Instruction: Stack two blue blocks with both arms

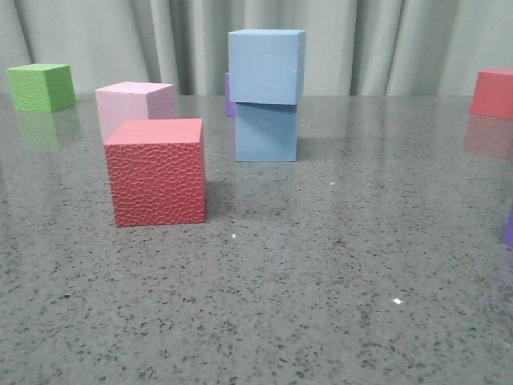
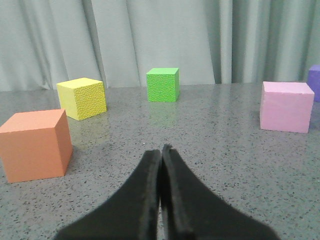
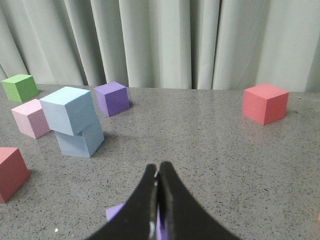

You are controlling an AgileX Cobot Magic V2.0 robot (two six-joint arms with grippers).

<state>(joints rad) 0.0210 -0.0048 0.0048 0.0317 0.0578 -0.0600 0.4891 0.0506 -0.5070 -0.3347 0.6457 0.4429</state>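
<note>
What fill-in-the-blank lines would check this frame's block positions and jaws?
1. The upper pale blue foam cube rests on the lower pale blue foam cube, slightly ____ rather than squarely aligned.
2. The left gripper has its jaws ____.
3. The cube nearest the front camera is the textured ____ one.
4. The right gripper holds ____.

Missing words: offset; shut; red; nothing

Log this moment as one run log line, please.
stack: upper blue block on lower blue block, twisted, overhanging | left claw: shut, empty | right claw: shut, empty | both clear of stack
</note>
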